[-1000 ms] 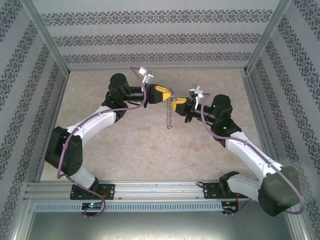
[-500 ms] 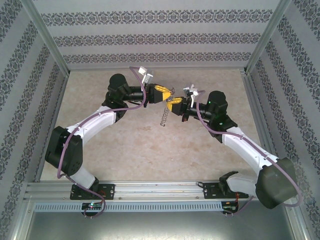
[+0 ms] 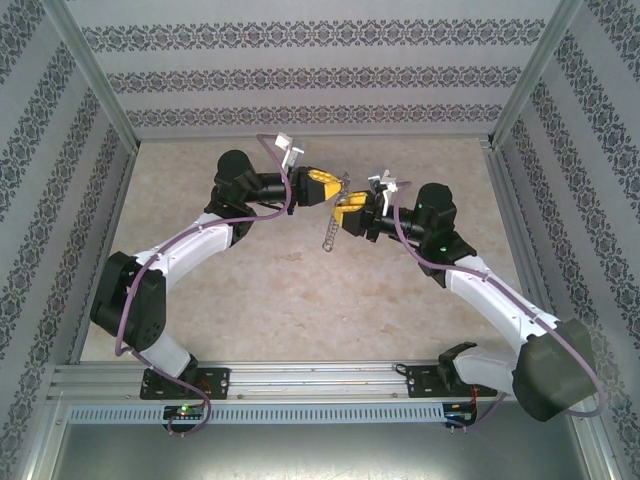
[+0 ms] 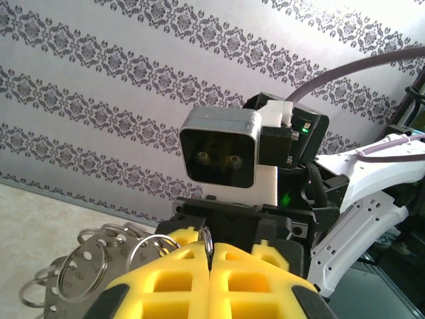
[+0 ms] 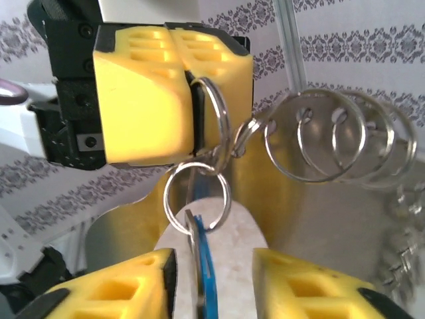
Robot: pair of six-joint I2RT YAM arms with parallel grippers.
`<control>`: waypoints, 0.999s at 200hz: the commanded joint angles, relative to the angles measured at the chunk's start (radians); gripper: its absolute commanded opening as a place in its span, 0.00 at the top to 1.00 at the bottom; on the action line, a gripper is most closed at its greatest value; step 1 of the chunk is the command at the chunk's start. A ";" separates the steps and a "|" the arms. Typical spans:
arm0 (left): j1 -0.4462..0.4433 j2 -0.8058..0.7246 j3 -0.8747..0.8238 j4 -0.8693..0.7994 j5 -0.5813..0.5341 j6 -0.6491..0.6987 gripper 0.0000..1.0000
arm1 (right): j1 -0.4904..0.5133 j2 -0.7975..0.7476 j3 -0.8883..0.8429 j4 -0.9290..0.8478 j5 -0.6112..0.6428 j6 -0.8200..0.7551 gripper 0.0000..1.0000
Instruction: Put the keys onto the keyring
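Note:
My left gripper [image 3: 338, 186] is shut on the keyring [image 5: 226, 123], pinching the silvery loop between its yellow pads [image 4: 208, 240] above the middle of the table. A smaller ring [image 5: 167, 199] hangs from that loop, and a key [image 5: 204, 266] with a blue head dangles on it. My right gripper [image 5: 212, 287] stands open just below, its yellow fingers [image 5: 119, 289] on either side of the key, not pressing it. In the top view the right gripper [image 3: 343, 212] faces the left one closely. A flat metal plate with rings along its edges hangs down from the keyring.
Several rings [image 5: 332, 136] trail from the metal plate. Beige table [image 3: 280, 300] lies under both arms. Patterned walls [image 3: 320, 75] and metal posts [image 3: 95, 95] close in the sides and back.
My right gripper has opened and let go of the key, which now hangs on the small ring. The right arm shifted slightly toward the left gripper; the plate swung left.

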 commanded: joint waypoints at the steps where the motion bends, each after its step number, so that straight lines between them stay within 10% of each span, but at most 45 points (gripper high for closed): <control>1: -0.008 -0.011 -0.003 0.102 -0.009 -0.009 1.00 | -0.030 -0.062 -0.038 0.005 0.023 0.017 0.51; 200: -0.009 0.002 -0.004 0.110 -0.019 -0.022 1.00 | -0.057 -0.032 0.058 0.239 0.023 0.327 0.54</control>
